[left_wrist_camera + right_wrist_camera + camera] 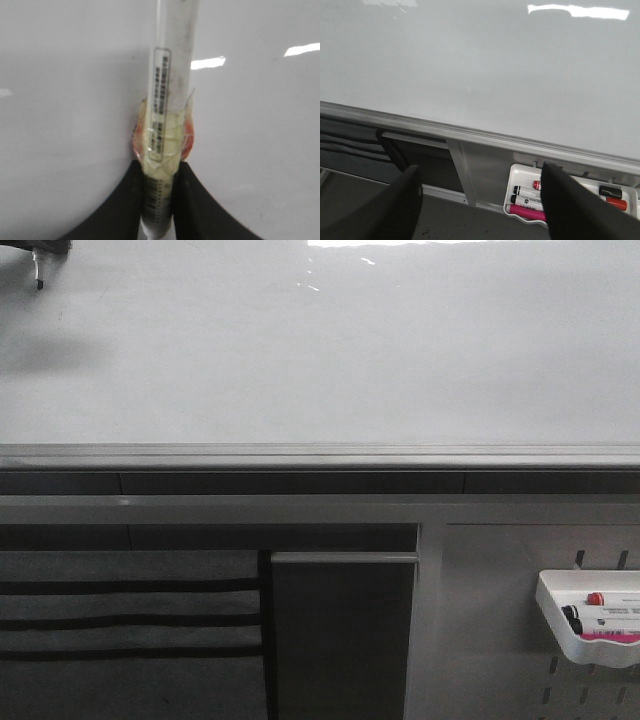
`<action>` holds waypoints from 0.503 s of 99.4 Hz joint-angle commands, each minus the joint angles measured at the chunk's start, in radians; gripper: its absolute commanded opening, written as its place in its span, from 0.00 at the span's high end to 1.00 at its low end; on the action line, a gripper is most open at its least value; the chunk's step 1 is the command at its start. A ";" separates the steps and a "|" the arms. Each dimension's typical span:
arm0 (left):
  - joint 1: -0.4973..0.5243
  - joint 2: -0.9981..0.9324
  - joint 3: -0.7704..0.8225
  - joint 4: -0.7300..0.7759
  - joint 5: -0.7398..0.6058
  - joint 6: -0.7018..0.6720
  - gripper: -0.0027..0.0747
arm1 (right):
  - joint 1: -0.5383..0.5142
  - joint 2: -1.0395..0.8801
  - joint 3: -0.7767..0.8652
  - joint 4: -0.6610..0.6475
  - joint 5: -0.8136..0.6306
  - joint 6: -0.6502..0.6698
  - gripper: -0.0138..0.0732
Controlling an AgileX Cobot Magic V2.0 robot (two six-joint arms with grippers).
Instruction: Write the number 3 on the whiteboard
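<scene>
Whiteboard (330, 350) filling the upper half of the front view, glossy, blank across all that shows, glare streak at 12 o'clock. No drawn 3 visible in any view. Grey rail (320, 454) along the board's lower edge, spanning full width. Below the rail, a dark band, then a grey panel with a dark recess at 6 o'clock. White tray (590, 625) at 4 o'clock in the front view, hung on a slotted panel, holding markers: one with a red cap, two with black caps, one pink lying lowest.

Left tool (159, 200) pressed onto a marker (167, 90), dark fingers (127, 210) pinching the lower barrel from both sides. Barrel pale, barcoded label along its length, wrapped in clear tape with a reddish edge just above the fingers. Marker pointing away toward the board; rear end cut off by the frame edge, and contact with the board cannot be told. In the front view, only a dark bit of the left arm and a thin tip at 10 o'clock, near the top corner, with a soft shadow beneath on the board.

Right tool (480, 210) spread wide, holding nothing, fingers (402, 205) well apart. Between them, the rail and the tray (520, 172) with its markers, board above.
</scene>
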 commanded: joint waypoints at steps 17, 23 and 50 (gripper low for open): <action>0.000 -0.081 -0.033 -0.005 0.041 0.002 0.99 | 0.001 0.002 -0.040 0.014 -0.068 -0.004 0.33; -0.011 -0.113 -0.033 0.033 0.126 0.005 0.99 | 0.001 0.002 -0.058 0.036 -0.055 -0.004 0.33; -0.204 -0.246 -0.034 0.052 0.578 0.251 0.99 | 0.003 0.148 -0.224 0.124 0.176 -0.133 0.42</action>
